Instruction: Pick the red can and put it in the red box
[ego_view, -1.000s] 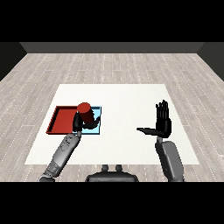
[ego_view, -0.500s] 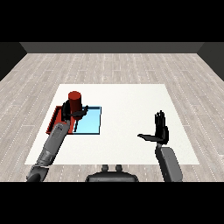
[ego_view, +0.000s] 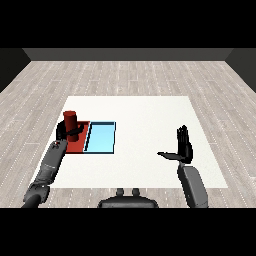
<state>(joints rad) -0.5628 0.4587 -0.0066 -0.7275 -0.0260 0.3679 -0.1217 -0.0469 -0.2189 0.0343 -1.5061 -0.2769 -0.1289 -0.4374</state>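
Left hand holds the can over the red tray

The left hand (ego_view: 65, 132) curls its fingers round the upright red can (ego_view: 70, 121), above the red tray (ego_view: 81, 141) at the worktop's (ego_view: 145, 120) nine o'clock, beside the blue tray (ego_view: 101, 138). The right hand (ego_view: 183, 147) hovers, fingers straight.

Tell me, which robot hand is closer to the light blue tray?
Left. The left hand holds the red can over the red tray, right beside the light blue tray. The right hand is far across the white table.
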